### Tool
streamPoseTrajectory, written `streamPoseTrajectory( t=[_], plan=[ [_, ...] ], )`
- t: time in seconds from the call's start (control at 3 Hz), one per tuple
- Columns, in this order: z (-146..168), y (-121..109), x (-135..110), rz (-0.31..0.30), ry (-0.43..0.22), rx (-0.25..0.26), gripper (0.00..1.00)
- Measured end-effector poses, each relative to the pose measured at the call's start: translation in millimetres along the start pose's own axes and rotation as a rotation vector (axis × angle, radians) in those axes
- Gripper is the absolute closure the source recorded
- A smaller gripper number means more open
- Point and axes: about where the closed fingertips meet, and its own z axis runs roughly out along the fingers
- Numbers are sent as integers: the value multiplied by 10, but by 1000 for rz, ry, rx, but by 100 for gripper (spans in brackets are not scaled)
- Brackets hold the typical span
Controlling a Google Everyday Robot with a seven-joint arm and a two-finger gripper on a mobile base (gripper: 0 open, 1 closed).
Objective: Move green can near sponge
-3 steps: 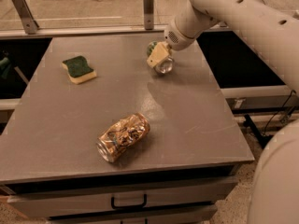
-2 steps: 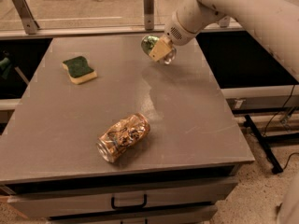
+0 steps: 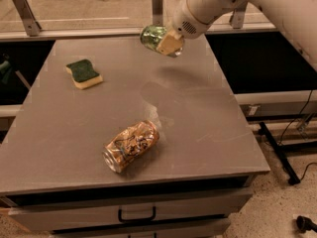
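Nearest us, toward the front of the bench (image 3: 213, 133), an orange-brown can (image 3: 131, 145) lies on its side. We judge it well clear of the path we need, so it only matters if we swing low and wide. Farther back on the left sits the sponge (image 3: 84, 73), flat, dark side up, with bare bench on every side of it. At the far edge, right of centre, the gripper (image 3: 164, 40) is closed around the green can (image 3: 151, 35) and holds it in the air above the bench, tilted rather than upright, with a soft shadow (image 3: 168, 76) on the surface below. The can is well apart from the sponge, so the step in hand is the carry to the left. To do it well, we travel at this height until the can is over the bare patch just beside the sponge, on its right side, then come down slowly. Since the can is tilted, it may roll once released, so we want it settled on the bench before the gripper lets go, with its roll axis not aimed off the edge. We stop short of touching the sponge, since a nudge could shift it.
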Motion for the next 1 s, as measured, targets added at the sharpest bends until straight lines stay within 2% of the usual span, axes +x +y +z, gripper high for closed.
streamPoseTrajectory(
  t=[0.33,0.67,1.0],
  plan=[
    [242,167,-323,-13,-54,-26,100],
    [524,323,-737,-57,-119,-53,100],
    [764,504,-976,-104,-143,-86,100]
  ],
)
